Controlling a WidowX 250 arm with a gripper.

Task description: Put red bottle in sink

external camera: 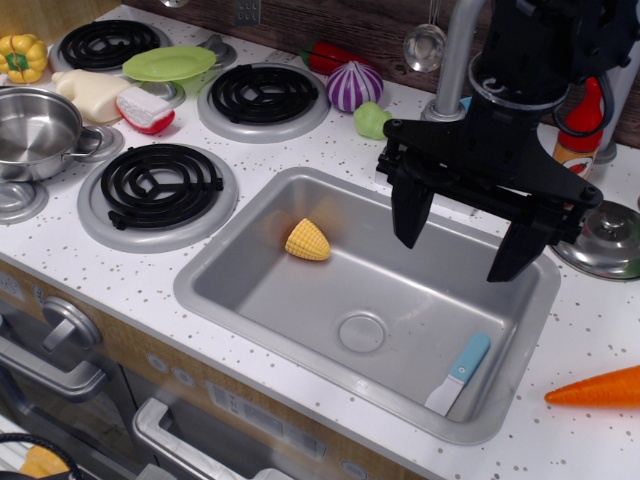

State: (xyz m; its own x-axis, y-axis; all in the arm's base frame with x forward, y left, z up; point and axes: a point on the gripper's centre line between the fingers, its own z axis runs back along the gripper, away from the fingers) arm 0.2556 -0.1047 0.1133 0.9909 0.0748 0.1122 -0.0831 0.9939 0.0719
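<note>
Here the red bottle (582,128) stands upright on the white speckled worktop (300,140) at the far right, behind the sink (250,290) and partly hidden by the black robot arm; its orange-yellow label faces the camera. The gripper (462,240) hangs above the right half of the sink, its two black fingers (410,215) spread wide and pointing down, holding nothing. It is apart from the bottle, which stays outside the basin.

Inside the sink lie a yellow corn piece (307,240) near the left wall, a round drain (362,331) in the middle of the floor, and a spatula with a light blue handle (459,373) near the front right corner. A grey faucet column (452,60) rises behind the basin.

Just right of the sink a steel lid (610,238) rests on the worktop, and an orange carrot (598,388) lies at the front right edge. Behind the sink sit a green vegetable piece (371,120), a purple onion (354,86) and a red pepper (322,56). To the left are three black coil burners (157,185), a green plate (169,63), a steel pot (35,130) and a yellow pepper (22,56).
</note>
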